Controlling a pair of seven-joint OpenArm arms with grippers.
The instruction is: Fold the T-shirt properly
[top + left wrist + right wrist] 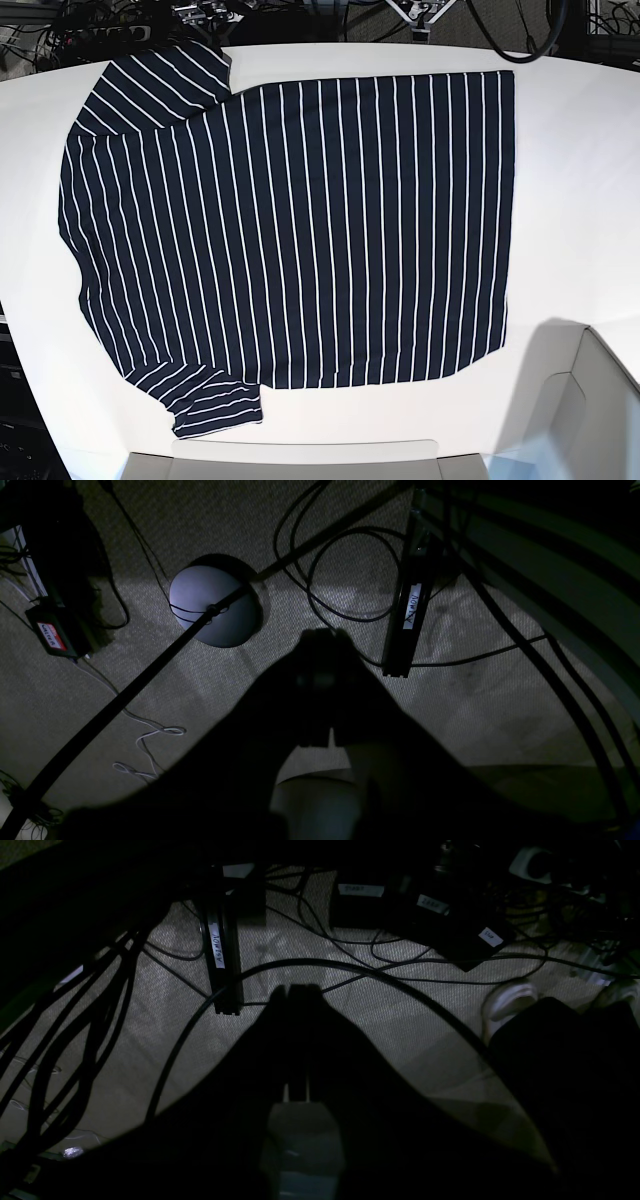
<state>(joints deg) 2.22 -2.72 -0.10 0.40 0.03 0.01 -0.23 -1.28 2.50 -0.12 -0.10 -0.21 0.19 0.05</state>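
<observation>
The T-shirt [290,230] lies flat — spread on the white table [570,180].

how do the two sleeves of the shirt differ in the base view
The far sleeve is larger, spreads to the table's far edge, and its stripes run diagonally. The near sleeve is smaller, lies well inside the table, and its stripes run closer to horizontal. Both belong to the T-shirt, lie flat on its left side, and share the dark fabric with white pinstripes.
</observation>
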